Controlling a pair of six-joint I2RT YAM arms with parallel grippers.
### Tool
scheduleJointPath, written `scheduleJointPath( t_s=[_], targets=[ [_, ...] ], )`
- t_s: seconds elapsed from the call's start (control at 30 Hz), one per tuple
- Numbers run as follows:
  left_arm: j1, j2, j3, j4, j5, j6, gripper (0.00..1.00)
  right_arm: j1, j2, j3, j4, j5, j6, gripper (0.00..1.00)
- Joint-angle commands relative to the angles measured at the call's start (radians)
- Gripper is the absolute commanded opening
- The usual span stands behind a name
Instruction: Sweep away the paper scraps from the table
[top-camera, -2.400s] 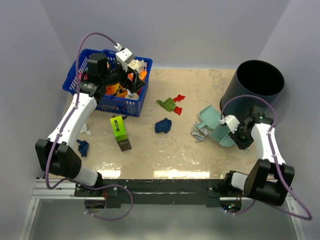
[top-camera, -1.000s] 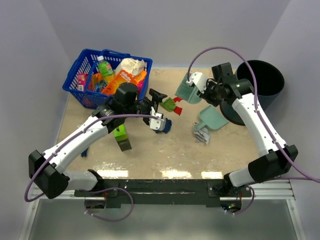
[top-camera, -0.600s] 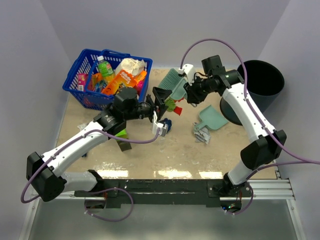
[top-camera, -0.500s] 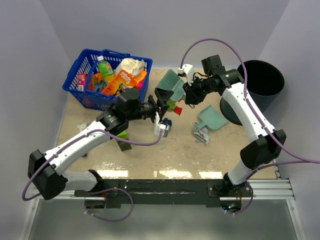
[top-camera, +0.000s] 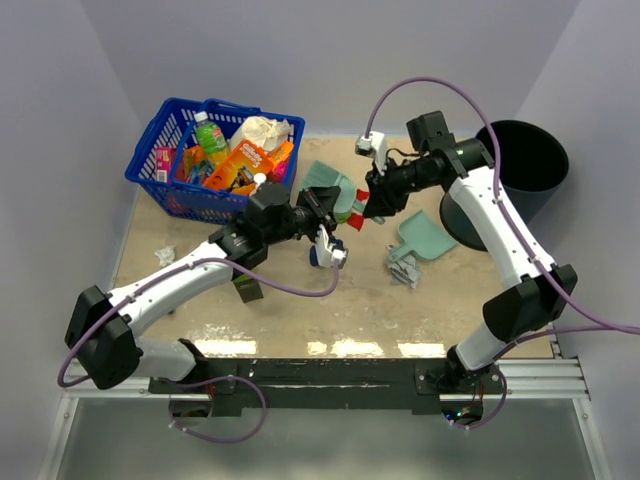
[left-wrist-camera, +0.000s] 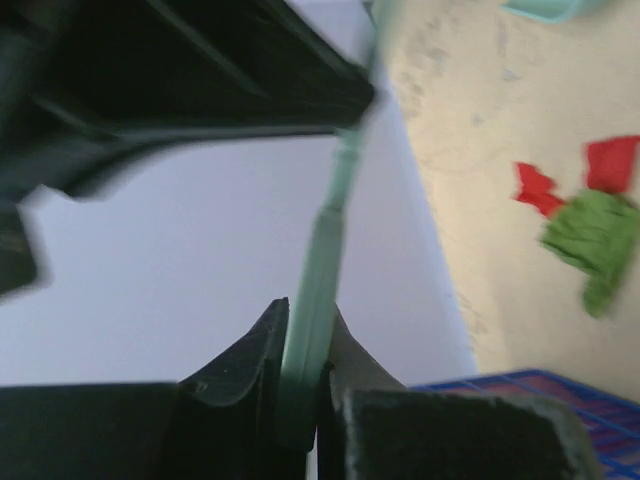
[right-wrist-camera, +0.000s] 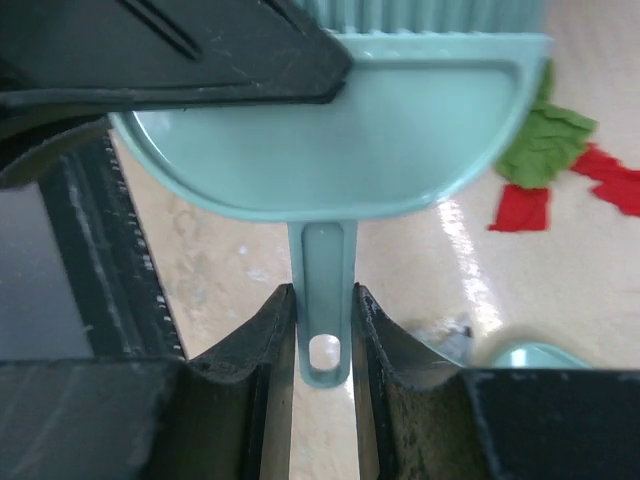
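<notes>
Both grippers hold the teal brush above the middle of the table. My right gripper is shut on its handle, just above the hanging hole. My left gripper is shut on the thin edge of the brush head. Paper scraps lie below: a green wad, red bits, a dark blue wad partly hidden by my left wrist, and whitish-grey scraps.
The teal dustpan lies on the table right of the scraps. A black bin stands at the back right, a blue basket full of items at the back left. A green-and-black box shows under my left forearm.
My left jaws have closed on the brush head. The brush has come up from beside the dustpan toward the left arm, still held by the handle in the right gripper.
</notes>
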Motion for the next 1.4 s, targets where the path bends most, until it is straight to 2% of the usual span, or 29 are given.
scheduleJointPath(
  t_s=[0.0,0.03,0.07,0.1,0.17,0.2,0.27,0.3,0.33,0.37,0.43,0.57,0.73,0.8,0.97,1.03,1.17,1.37],
  targets=[
    [-0.009,0.015,0.014,0.197,-0.097,-0.069,0.00,0.007,-0.038,0.042,-0.027,-0.079,-0.045,0.01],
    [-0.009,0.018,0.035,0.194,-0.129,-0.100,0.00,0.007,-0.036,0.067,-0.028,-0.085,-0.055,0.39],
    [-0.010,0.021,0.055,0.182,-0.141,-0.140,0.00,0.004,-0.047,0.093,-0.022,-0.081,-0.065,0.47],
    [-0.009,0.027,0.083,0.114,-0.149,-0.241,0.00,-0.002,-0.054,0.134,-0.004,-0.073,-0.062,0.53],
    [0.000,0.039,0.191,0.017,-0.155,-0.371,0.00,-0.013,-0.085,0.174,0.085,-0.038,-0.029,0.69],
    [0.025,0.062,0.237,-0.091,-0.140,-0.522,0.00,-0.015,-0.102,0.174,0.123,-0.023,0.028,0.77],
    [0.060,0.094,0.374,-0.218,-0.083,-0.710,0.00,-0.021,-0.139,0.114,0.307,0.013,0.123,0.98],
    [0.122,0.128,0.423,-0.346,-0.018,-0.851,0.00,-0.024,-0.177,0.092,0.365,0.007,0.167,0.98],
    [0.160,0.143,0.501,-0.411,0.180,-0.898,0.00,-0.022,-0.189,0.075,0.451,-0.007,0.181,0.98],
    [0.190,0.157,0.530,-0.506,0.263,-0.938,0.00,-0.031,-0.197,0.049,0.485,-0.038,0.183,0.98],
    [0.244,0.189,0.589,-0.577,0.415,-1.002,0.00,-0.038,-0.208,0.033,0.563,-0.111,0.212,0.98],
    [0.302,0.219,0.633,-0.701,0.592,-1.041,0.00,-0.056,-0.136,0.117,0.521,-0.207,0.231,0.98],
    [0.365,0.269,0.664,-0.735,0.814,-1.166,0.00,-0.102,-0.056,0.208,0.388,-0.323,0.206,0.92],
    [0.365,0.271,0.655,-0.725,0.843,-1.191,0.00,-0.101,-0.022,0.246,0.297,-0.331,0.142,0.90],
    [0.367,0.258,0.598,-0.692,0.863,-1.209,0.00,-0.102,0.033,0.279,0.188,-0.372,0.102,0.76],
    [0.369,0.254,0.574,-0.671,0.882,-1.238,0.00,-0.101,0.024,0.253,0.185,-0.380,0.088,0.73],
    [0.375,0.254,0.543,-0.588,0.917,-1.340,0.00,-0.101,0.011,0.191,0.225,-0.431,0.146,0.60],
    [0.387,0.268,0.503,-0.426,0.982,-1.515,0.00,-0.096,-0.004,0.152,0.246,-0.426,0.191,0.53]
  ],
)
